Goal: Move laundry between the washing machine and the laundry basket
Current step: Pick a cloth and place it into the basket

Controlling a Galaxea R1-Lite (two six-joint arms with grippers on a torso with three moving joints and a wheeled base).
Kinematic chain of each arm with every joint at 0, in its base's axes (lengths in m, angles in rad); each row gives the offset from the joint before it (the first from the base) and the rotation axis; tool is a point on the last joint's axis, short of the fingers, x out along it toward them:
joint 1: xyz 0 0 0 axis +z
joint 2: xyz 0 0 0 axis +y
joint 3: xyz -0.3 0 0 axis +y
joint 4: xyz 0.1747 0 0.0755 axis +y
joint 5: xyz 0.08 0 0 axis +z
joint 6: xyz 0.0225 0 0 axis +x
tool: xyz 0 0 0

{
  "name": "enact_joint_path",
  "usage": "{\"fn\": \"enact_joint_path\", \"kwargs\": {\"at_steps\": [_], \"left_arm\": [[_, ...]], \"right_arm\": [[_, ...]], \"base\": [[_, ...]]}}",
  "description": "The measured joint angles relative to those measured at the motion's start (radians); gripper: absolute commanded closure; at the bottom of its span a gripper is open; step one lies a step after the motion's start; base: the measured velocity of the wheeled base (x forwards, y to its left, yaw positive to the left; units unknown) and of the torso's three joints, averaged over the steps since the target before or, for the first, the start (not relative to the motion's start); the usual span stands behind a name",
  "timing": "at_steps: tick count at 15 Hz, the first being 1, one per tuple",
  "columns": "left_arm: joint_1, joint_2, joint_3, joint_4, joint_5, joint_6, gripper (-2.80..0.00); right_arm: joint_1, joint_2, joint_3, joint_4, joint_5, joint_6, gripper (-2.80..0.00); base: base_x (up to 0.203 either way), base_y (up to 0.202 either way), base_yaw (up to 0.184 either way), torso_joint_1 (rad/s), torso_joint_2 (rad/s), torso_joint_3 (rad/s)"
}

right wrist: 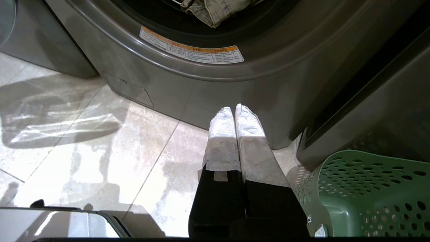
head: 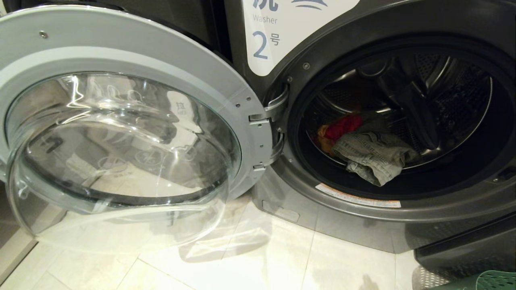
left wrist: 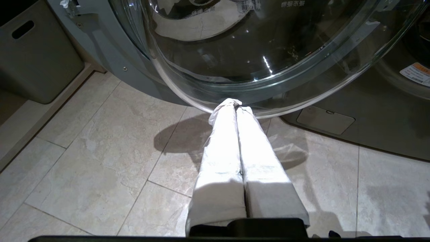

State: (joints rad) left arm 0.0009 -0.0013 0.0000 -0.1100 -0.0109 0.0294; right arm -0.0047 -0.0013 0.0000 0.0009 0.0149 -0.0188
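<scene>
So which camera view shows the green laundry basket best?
The right wrist view. There the green laundry basket shows its rim and perforated wall, standing on the floor beside the washing machine. The head view catches only a corner of it at the bottom right edge. The left wrist view does not show it at all.

Left end effector (left wrist: 235, 105) closed below door glass (left wrist: 255, 50)

"What's underfoot here?"
"A pale beige stone-look tiled floor (left wrist: 84, 161) with thin grout lines, glossy, catching bright light and soft shadows."
"And off to the side?"
"A solid-walled grey plastic bin (left wrist: 33, 57) with a slot handle, on a raised ledge."
</scene>
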Motion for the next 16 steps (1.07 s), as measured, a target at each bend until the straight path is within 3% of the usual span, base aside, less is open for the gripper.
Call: {"fn": "enact_joint_path", "kwargs": {"at_steps": [4,6,8,11,14,15,16], "left_arm": [[0.000,0.000,0.000,0.006,0.000,0.020,0.00],[0.001,0.000,0.000,0.007,-0.002,0.033,0.00],[0.001,0.000,0.000,0.006,-0.002,0.029,0.00],[0.000,0.000,0.000,0.003,0.001,0.005,0.00],[0.000,0.000,0.000,0.002,0.009,-0.016,0.00],[0.000,0.000,0.000,0.002,0.017,-0.023,0.00],[0.000,0.000,0.000,0.001,0.020,-0.028,0.00]], "right_arm": [[0.000,0.009,-0.037,0.043,0.011,-0.129,0.00],[0.000,0.072,-0.158,0.081,0.023,-0.135,0.00],[0.000,0.225,-0.299,0.115,0.062,-0.123,0.00],[0.005,0.560,-0.476,0.132,0.184,-0.117,0.00],[0.065,0.897,-0.579,0.083,0.273,-0.118,0.00],[0.099,0.999,-0.600,0.044,0.275,-0.117,-1.89],[0.135,1.089,-0.614,0.006,0.265,-0.116,-2.80]], "base": [[0.000,0.000,0.000,0.000,0.00,-0.011],[0.000,0.000,0.000,0.000,0.00,0.000],[0.000,0.000,0.000,0.000,0.00,0.000],[0.000,0.000,0.000,0.000,0.00,0.000],[0.000,0.000,0.000,0.000,0.00,0.000],[0.000,0.000,0.000,0.000,0.00,0.000],[0.000,0.000,0.000,0.000,0.00,0.000]]}}
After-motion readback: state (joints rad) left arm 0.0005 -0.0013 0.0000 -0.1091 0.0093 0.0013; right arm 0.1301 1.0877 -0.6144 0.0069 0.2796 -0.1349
